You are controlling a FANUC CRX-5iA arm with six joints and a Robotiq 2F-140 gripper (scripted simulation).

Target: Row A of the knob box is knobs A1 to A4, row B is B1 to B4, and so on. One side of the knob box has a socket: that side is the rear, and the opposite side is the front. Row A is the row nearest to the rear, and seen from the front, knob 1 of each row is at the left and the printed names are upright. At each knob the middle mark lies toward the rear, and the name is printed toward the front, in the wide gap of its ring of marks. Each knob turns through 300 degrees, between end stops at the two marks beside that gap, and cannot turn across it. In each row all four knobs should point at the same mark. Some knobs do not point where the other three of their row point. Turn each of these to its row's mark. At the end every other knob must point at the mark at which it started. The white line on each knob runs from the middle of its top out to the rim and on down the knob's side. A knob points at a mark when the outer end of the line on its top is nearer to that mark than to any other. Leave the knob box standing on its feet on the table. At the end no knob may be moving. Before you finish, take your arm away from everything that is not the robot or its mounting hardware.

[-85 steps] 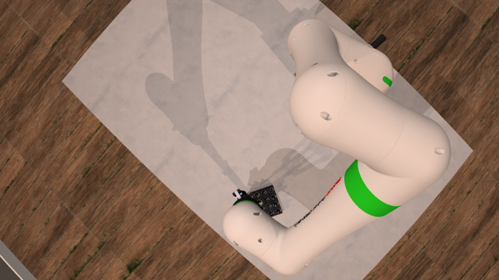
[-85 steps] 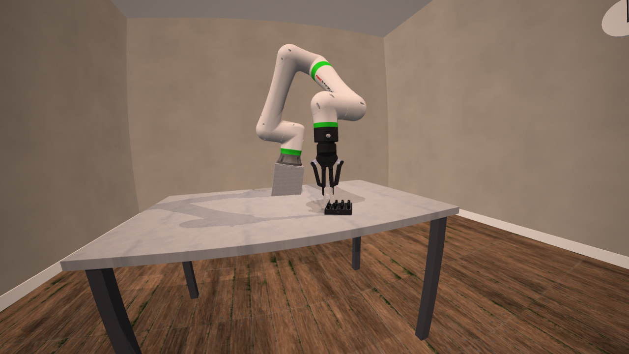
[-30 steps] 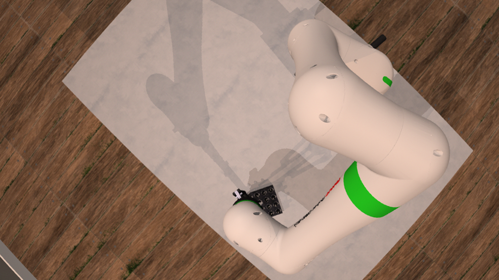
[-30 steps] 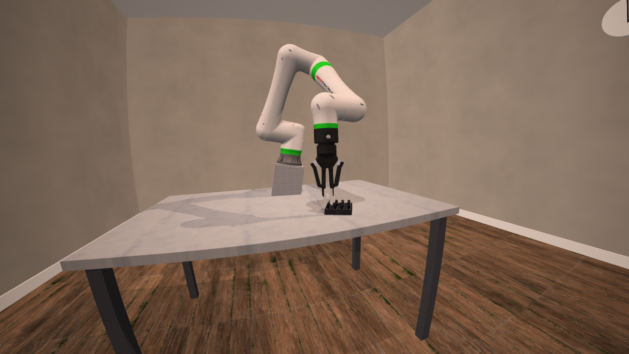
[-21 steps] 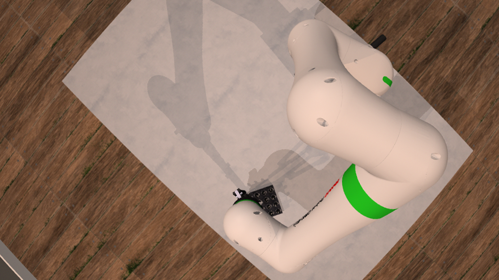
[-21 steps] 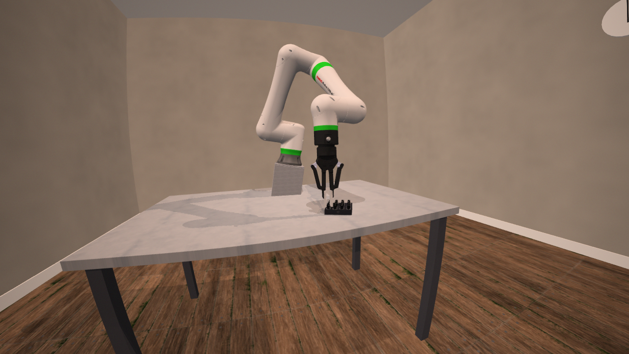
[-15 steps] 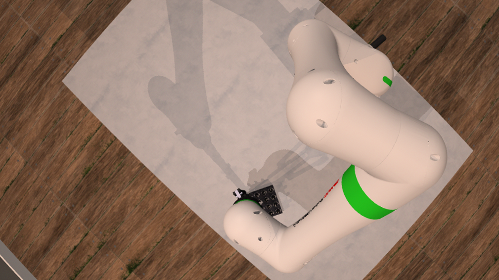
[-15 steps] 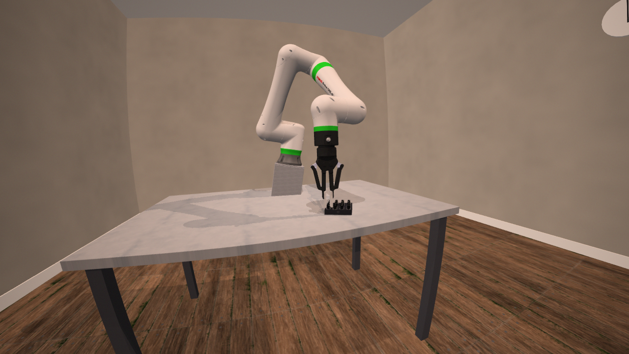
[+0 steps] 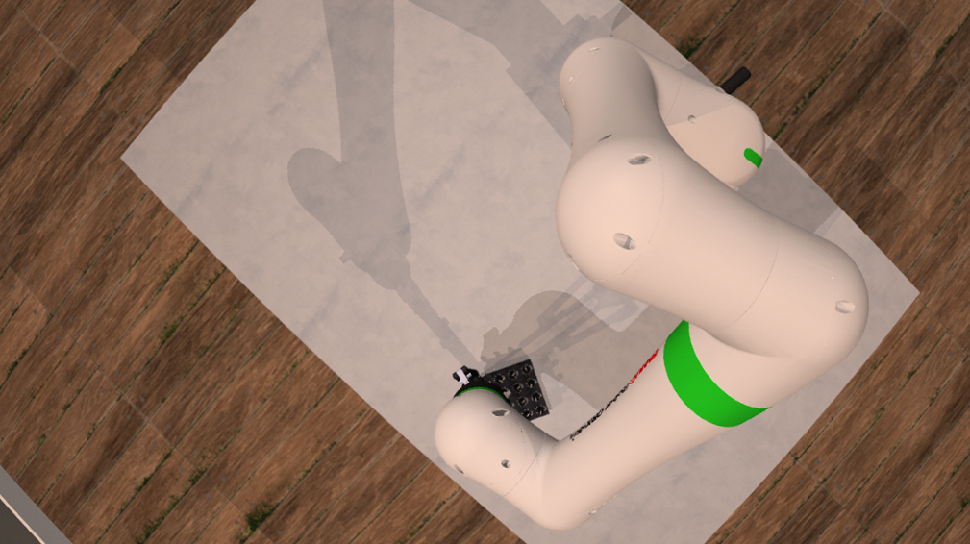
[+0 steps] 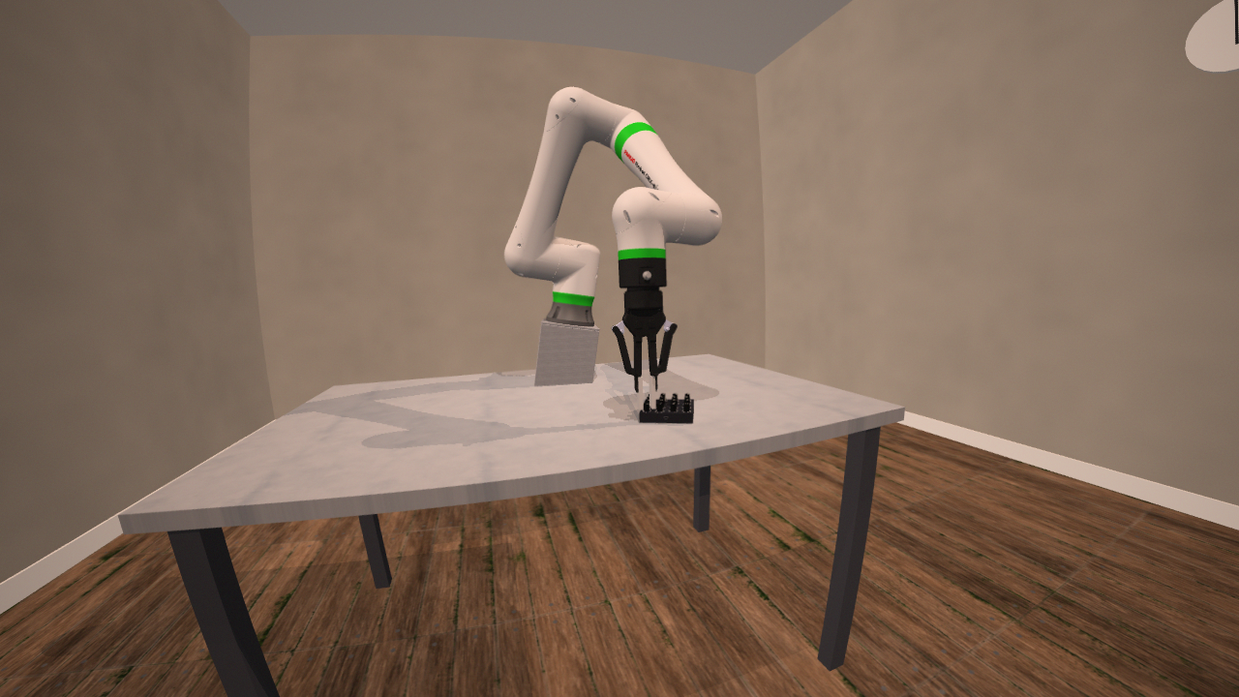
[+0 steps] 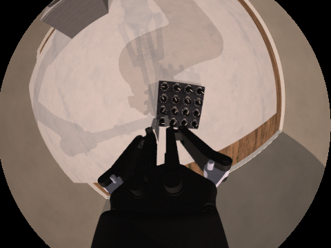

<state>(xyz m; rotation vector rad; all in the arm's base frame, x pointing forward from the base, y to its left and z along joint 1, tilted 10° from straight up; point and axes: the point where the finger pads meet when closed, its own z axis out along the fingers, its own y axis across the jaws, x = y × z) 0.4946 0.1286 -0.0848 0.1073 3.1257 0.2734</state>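
Observation:
The small black knob box (image 9: pixel 519 384) (image 10: pixel 666 409) (image 11: pixel 181 104) stands on its feet on the marble table (image 10: pixel 415 455), near the table's edge. Its four rows of black knobs show in the wrist view, but the white lines and printed names are too small to read. My gripper (image 10: pixel 646 385) (image 11: pixel 161 122) points straight down and hangs a little above the box's left near corner. Its fingers are drawn close together with only a narrow gap, and nothing is between them. In the overhead view my wrist hides the gripper and part of the box.
The arm's grey base block (image 10: pixel 566 353) (image 11: pixel 76 9) stands at the back of the table. The table edge (image 11: pixel 248 142) runs close beside the box, with wooden floor beyond it. My forearm (image 9: pixel 620 431) arches over the area to the box's right.

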